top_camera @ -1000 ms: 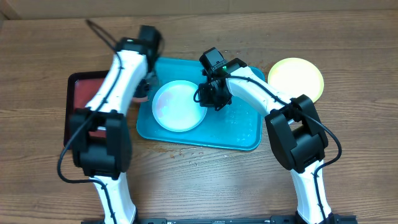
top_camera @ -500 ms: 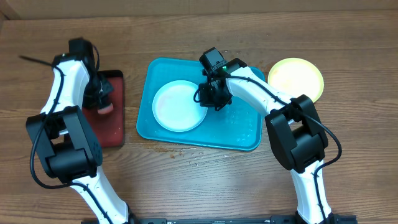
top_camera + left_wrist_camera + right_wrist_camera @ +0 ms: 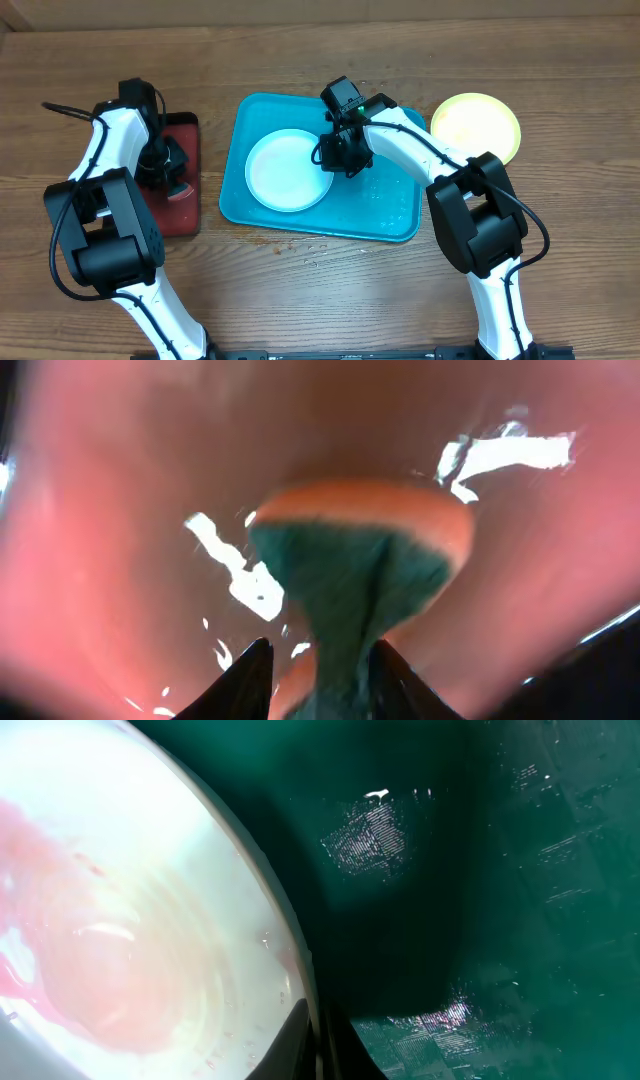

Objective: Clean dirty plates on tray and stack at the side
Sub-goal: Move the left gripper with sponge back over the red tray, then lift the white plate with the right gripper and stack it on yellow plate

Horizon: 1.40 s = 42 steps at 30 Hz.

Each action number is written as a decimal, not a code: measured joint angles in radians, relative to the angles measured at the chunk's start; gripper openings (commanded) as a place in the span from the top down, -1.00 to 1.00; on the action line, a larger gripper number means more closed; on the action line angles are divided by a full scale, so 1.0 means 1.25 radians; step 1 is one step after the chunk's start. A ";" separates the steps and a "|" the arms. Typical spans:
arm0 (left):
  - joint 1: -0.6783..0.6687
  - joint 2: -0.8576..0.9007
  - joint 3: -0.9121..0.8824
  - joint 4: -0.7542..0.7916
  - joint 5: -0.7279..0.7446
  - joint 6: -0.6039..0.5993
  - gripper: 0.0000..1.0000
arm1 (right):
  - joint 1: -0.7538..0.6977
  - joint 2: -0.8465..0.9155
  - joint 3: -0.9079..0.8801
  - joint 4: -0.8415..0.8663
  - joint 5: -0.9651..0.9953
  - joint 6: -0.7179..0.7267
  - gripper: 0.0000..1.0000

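The left arm has swung away from the large turquoise-blue rectangular plastic tray (image 3: 385, 212), where it reached in beside the plate a second ago. It now hangs over the smaller dark red, black-rimmed tray (image 3: 185, 215) on the left, while the right arm has not moved. Nearest the robot, bare wooden table (image 3: 300, 290) runs between the two arm bases. Beyond it the turquoise tray lies at the centre, its floor showing a wet sheen. On its left half rests a round, shallow white plastic plate (image 3: 285, 172), and the right wrist view shows a pale pink smear across its inside. The right gripper (image 3: 340, 152) is at the plate's far right rim, fingertips drawn together on the edge, so it appears clamped on the white plate, steadying it. Further left, the left gripper (image 3: 165, 165) is low over the red tray, letting go of a green-and-orange scrubbing sponge (image 3: 360, 570) at its waist. Whether the sponge touches the red surface cannot be told. Farthest right, a round yellow-green plastic plate (image 3: 478, 125) sits on the table just beside the turquoise tray. No third plate is visible. Scrubbing seems to have stopped with residue left, but the white plate probably joins the yellow-green one next.
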 measured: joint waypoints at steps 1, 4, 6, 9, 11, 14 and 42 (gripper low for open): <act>0.000 0.000 0.009 -0.023 -0.002 0.000 0.37 | 0.000 0.000 0.000 -0.002 0.000 0.000 0.92; 0.001 0.000 0.073 -0.108 -0.004 0.000 0.42 | 0.000 0.000 0.007 -0.018 0.004 0.000 0.92; 0.006 0.000 0.143 -0.155 -0.006 -0.001 0.41 | 0.000 0.000 0.014 -0.028 0.010 -0.001 0.92; 0.019 -0.001 0.262 -0.211 -0.008 -0.011 0.28 | 0.000 0.000 0.034 -0.040 0.022 -0.018 0.92; 0.027 -0.004 0.310 -0.221 -0.008 -0.017 -0.56 | 0.004 0.000 0.066 -0.060 0.048 -0.033 0.92; 0.035 -0.010 0.335 -0.224 -0.009 -0.022 -1.00 | 0.016 -0.012 0.119 -0.107 0.132 -0.046 0.92; 0.036 -0.010 0.335 -0.219 -0.008 -0.027 -1.00 | 0.326 -0.085 0.316 -0.389 1.220 -0.350 0.92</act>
